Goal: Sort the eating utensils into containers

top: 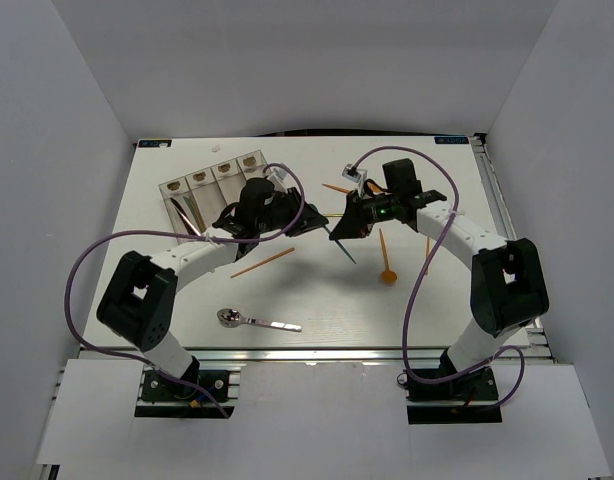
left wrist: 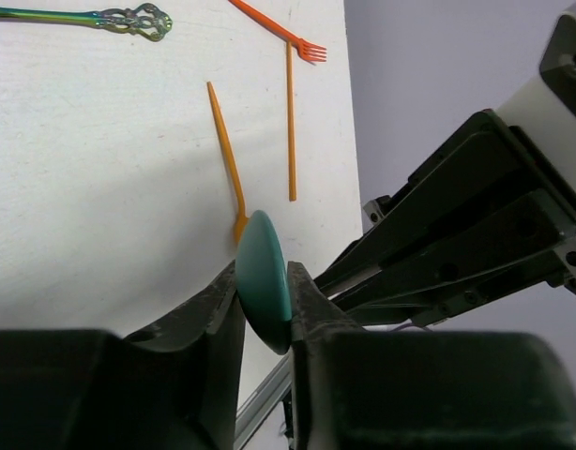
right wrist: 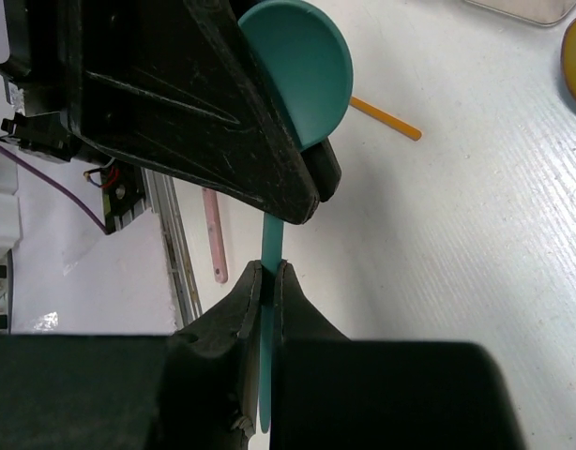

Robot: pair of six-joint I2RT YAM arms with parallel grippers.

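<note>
Your left gripper was closed on the bowl of the teal spoon, its two fingers pinching the curved faces. Your right gripper was all but shut on the thin handle of the same spoon, so it hung in the air between the two arms, above the middle of the table, held at both ends. That was the danger, as I judged it: with both ends clamped, any move by either arm before the other let go would have bent or twisted the spoon, or torn it out of the weaker grip. The weaker grip looked to be the left one, since a smooth, rounded bowl gives flat pads little to bite on. Had you released the right side first, the handle's weight could have swung the spoon down or squeezed it out altogether. A fall would have landed it among the orange utensils lying loose on the table. The containers sat toward the far left of the table, just beside the left gripper. Their slots were narrow, so a spoon hanging crooked could have caught a wall instead of dropping in. The two wrists were also close together, leaving you little room to part them without a knock.
</note>
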